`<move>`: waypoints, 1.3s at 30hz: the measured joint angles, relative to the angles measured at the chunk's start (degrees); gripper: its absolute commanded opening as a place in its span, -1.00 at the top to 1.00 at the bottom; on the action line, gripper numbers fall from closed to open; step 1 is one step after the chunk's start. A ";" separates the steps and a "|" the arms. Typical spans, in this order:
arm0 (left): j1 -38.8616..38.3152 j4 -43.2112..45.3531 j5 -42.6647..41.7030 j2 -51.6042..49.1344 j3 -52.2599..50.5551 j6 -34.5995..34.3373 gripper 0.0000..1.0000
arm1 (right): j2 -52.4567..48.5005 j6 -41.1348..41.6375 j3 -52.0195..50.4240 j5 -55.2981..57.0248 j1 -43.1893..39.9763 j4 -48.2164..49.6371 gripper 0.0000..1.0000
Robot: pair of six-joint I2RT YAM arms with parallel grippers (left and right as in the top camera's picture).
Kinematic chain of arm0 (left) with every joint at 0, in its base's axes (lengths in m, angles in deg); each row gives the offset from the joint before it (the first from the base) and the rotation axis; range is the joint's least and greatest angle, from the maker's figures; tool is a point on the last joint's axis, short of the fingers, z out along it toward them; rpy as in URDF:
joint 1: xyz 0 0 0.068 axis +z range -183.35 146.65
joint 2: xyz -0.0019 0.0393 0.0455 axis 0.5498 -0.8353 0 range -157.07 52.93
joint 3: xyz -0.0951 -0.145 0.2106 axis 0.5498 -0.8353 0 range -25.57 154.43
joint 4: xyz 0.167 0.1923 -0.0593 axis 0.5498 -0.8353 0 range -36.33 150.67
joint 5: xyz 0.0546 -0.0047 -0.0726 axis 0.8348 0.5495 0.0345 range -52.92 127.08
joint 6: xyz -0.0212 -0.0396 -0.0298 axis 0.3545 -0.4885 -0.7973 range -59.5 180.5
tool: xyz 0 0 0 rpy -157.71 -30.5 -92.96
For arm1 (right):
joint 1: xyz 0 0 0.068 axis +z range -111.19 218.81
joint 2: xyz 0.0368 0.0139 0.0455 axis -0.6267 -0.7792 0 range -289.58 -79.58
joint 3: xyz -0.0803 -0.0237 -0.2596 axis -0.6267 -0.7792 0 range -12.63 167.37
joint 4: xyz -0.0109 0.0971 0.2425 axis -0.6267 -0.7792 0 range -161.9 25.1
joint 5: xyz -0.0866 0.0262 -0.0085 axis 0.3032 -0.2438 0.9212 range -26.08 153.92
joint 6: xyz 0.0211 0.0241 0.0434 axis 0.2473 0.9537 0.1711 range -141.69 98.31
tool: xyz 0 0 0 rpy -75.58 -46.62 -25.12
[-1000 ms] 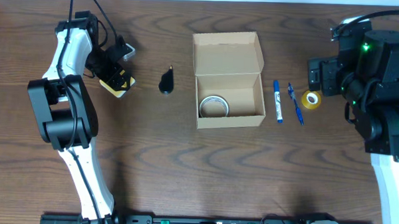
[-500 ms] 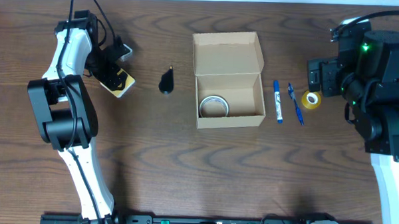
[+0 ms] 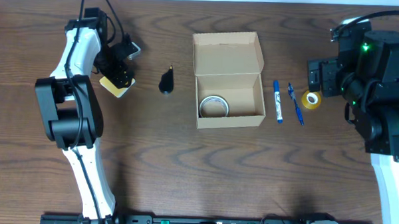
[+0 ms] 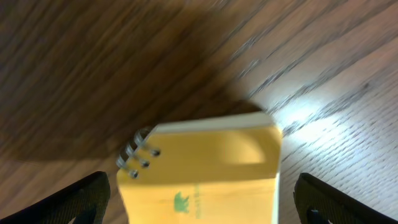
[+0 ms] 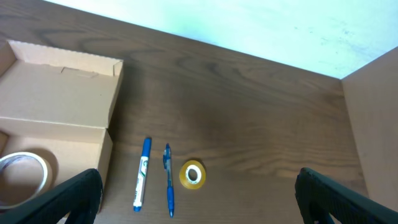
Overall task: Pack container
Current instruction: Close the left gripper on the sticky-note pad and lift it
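So the left arm (image 3: 72, 54) reaches up the left edge, wrist bent down over a yellow spiral notepad (image 4: 205, 168). The left pincer (image 3: 118, 69) is gaping wide, straddling it, gripping nothing. The cardboard container (image 3: 227, 53) sits in the middle of the surface (image 3: 184, 171), flap open, tape roll (image 3: 214, 105) inside. The right arm (image 3: 380, 78) is hunched at the right edge, right pincer (image 5: 199, 196) wide open too, empty.

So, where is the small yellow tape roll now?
In the overhead view, the yellow tape roll lies on the right side, beside the blue pen, outside the container.
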 measured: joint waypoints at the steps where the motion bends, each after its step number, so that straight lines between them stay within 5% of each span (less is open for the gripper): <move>1: -0.35 0.00 0.00 0.00 0.00 0.00 -0.91 | 0.00 0.00 0.00 0.04 0.00 -0.22 -0.97; 39: 1.55 1.22 -1.31 0.02 -3.82 -5.60 -0.91 | 0.00 -0.02 0.00 1.36 0.00 -0.74 -0.98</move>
